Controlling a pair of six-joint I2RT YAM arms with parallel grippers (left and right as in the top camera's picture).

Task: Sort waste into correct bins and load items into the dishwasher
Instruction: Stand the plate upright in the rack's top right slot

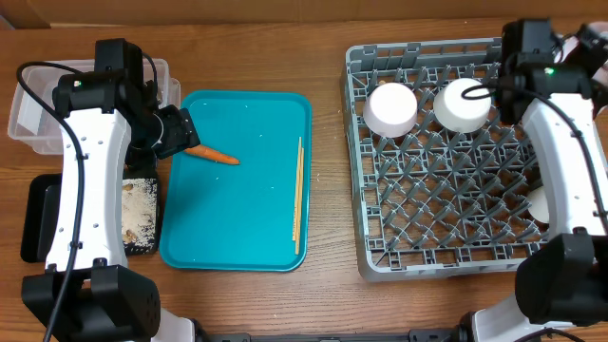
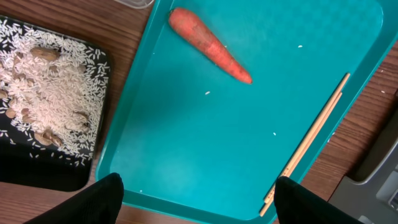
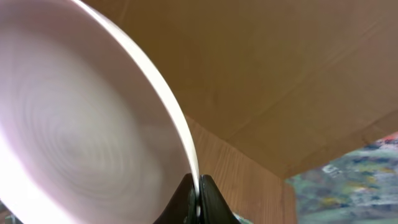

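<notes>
Carrot point(image 2: 208, 45) lies on the teal serving tray point(image 1: 247, 228), in its upper left part, thick end toward the tray's left rim. Chopsticks point(image 1: 297, 190) lie along the tray's right edge.

Left gripper point(image 2: 198, 202): fingers spread wide, clear of the carrot, nothing between them.

Black tray point(image 2: 37, 174) with rice and nut scraps point(image 2: 50, 93) sits just left of the teal tray. Clear tub point(image 1: 28, 114) is at the upper left of the overhead frame.

Right gripper point(image 3: 198, 198): I see it pinching the rim of the pale plate point(image 3: 81, 124).

Grey dish rack point(image 1: 446, 218), right side of the overhead frame, holds a white bowl point(image 1: 391, 109) and a second white bowl point(image 1: 463, 104) near its upper edge.
</notes>
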